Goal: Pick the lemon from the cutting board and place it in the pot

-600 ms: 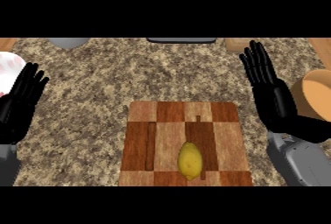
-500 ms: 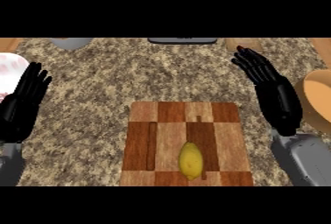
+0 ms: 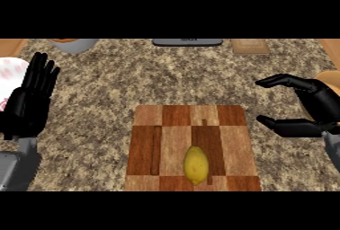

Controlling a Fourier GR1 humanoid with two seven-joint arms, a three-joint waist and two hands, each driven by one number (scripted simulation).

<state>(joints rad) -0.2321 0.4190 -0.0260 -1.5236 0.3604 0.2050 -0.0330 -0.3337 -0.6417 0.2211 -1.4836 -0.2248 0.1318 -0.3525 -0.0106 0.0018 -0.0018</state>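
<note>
A yellow lemon (image 3: 195, 164) lies lengthwise on the checkered wooden cutting board (image 3: 229, 137), near its front edge. My right hand (image 3: 310, 107) hovers just off the board's right side, turned sideways, fingers and thumb spread wide with nothing between them. It is up and to the right of the lemon, apart from it. My left hand (image 3: 28, 104) stands open at the left edge, fingers up, resting. A grey pot (image 3: 74, 44) shows partly at the top left, cut off by the view's edge.
A white patterned plate (image 3: 11, 76) sits behind the left hand. A dark flat object (image 3: 187, 42) and a small wooden block (image 3: 250, 46) lie along the counter's far edge. A tan round object (image 3: 328, 78) peeks in at the right, behind my right hand.
My right hand has turned from fingers-up to sideways and dropped toward the board's right edge, fingers and thumb spreading. The left hand has shifted a little right and away; the lemon has stayed put.
</note>
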